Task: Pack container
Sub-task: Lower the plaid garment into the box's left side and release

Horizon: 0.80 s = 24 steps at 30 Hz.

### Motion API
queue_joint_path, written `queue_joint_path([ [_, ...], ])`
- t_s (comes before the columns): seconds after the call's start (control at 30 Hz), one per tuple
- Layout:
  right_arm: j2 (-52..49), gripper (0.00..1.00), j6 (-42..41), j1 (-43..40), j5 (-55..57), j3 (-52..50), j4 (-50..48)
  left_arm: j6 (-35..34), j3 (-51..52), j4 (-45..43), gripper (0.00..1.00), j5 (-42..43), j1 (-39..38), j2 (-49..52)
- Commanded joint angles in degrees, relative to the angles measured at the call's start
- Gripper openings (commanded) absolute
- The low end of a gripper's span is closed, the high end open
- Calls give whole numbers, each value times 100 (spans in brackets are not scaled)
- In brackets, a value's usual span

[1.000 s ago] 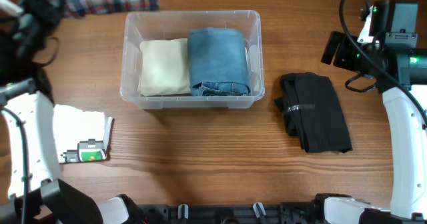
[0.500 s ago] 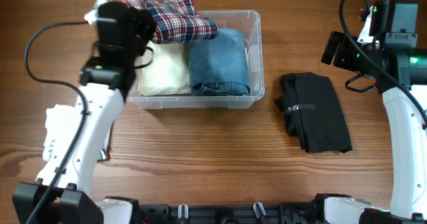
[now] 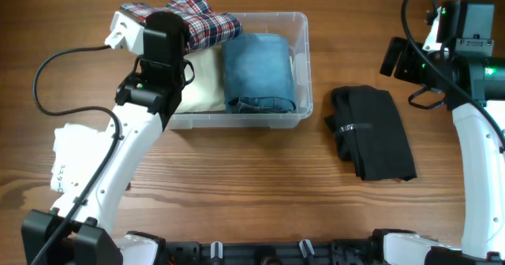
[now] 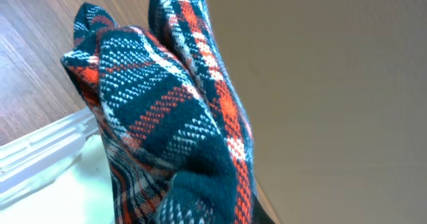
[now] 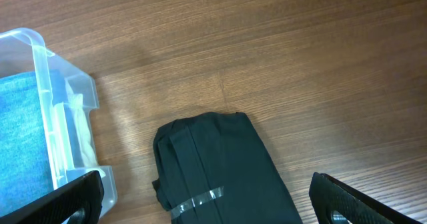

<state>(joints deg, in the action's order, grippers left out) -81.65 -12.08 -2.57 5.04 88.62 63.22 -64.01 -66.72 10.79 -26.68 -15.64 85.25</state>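
The clear container (image 3: 237, 121) stands at the back centre and holds a folded cream cloth (image 3: 201, 87) and folded blue jeans (image 3: 259, 72). My left gripper (image 3: 170, 30) hangs over its back left corner, shut on a bunched red-and-blue plaid shirt (image 3: 203, 20). In the left wrist view the plaid shirt (image 4: 160, 117) hides the jaws, and the container's rim (image 4: 40, 151) shows below it. My right gripper (image 5: 213, 211) is open and empty, above a folded black garment (image 5: 220, 171) bound with clear tape, which lies right of the container (image 3: 372, 132).
A white folded cloth (image 3: 67, 158) lies at the left, partly behind my left arm. My right arm's body (image 3: 465, 36) stands at the far right. The container's right wall (image 5: 47, 117) shows in the right wrist view.
My left arm swung in from the far left, carrying the plaid shirt over the container's back left corner. The right arm and the black garment have not moved.
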Motion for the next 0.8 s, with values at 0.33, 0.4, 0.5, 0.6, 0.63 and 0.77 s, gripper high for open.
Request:
queue_joint_path([
  [0.33, -44, 100, 68, -20, 96, -26, 0, -90, 608, -448, 4, -1344, -809, 258],
  [0.4, -44, 100, 70, -20, 96, -26, 0, -350, 608, -334, 4, -1353, -942, 415],
  [0.5, -44, 100, 70, -20, 96, -26, 0, -826, 610, -129, 4, -1438, -966, 531],
  [0.6, -44, 100, 70, -20, 96, -26, 0, -1036, 610, 151, 4, -1458, -966, 649],
  [0.63, -44, 100, 70, -20, 96, -26, 0, -1193, 610, 297, 4, -1519, -966, 649],
  [0.77, -44, 100, 70, -20, 96, -26, 0, -1641, 610, 756, 4, -1711, -966, 649],
])
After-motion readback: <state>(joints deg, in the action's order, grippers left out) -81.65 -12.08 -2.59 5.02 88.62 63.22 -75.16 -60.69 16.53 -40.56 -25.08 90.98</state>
